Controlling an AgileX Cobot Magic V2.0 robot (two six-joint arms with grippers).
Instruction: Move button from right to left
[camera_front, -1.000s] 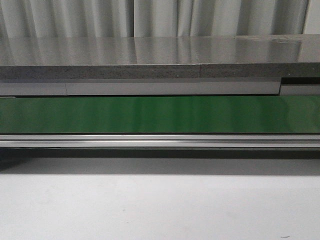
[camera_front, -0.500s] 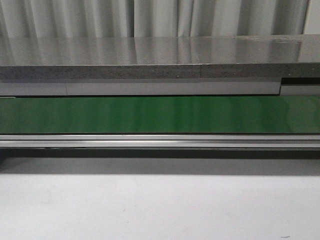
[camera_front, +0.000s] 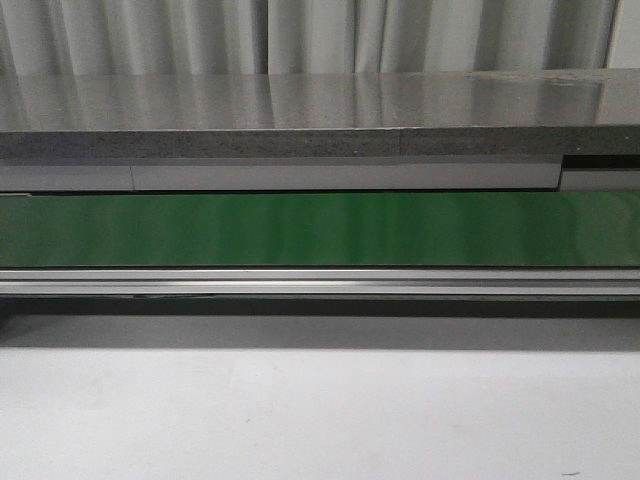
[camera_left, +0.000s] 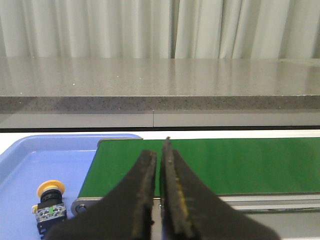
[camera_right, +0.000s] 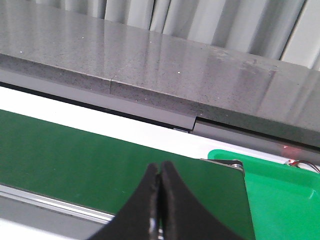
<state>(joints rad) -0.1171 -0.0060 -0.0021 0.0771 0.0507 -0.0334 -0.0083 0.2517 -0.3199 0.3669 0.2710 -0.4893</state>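
The button (camera_left: 49, 204) sits in a shallow blue plastic tray (camera_left: 30, 165) with rounded corners, shown by the left wrist view. Its round yellow-orange mushroom head tops a blocky black body with a small green mark on a pale face. The tray lies just beside the rounded end of the conveyor belt (camera_left: 210, 165), a smooth matte green strip carried on a ribbed aluminium rail (camera_front: 320, 283).

The left gripper (camera_left: 160, 150) hangs over the belt's end, holding nothing; its two dark, tapered fingers nearly meet, with only a thin slit between the tips. The right gripper (camera_right: 160, 172) hangs over the other end of the belt, its black curved fingers pressed together and empty. Just past that end lies a glossy green plastic bin (camera_right: 280, 200).

Behind the belt runs a speckled grey stone-like counter (camera_front: 300, 110) with a polished, reflective top, backed by pale pleated curtains (camera_front: 320, 30). In the front view neither arm shows, only the belt and a white table (camera_front: 320, 410).
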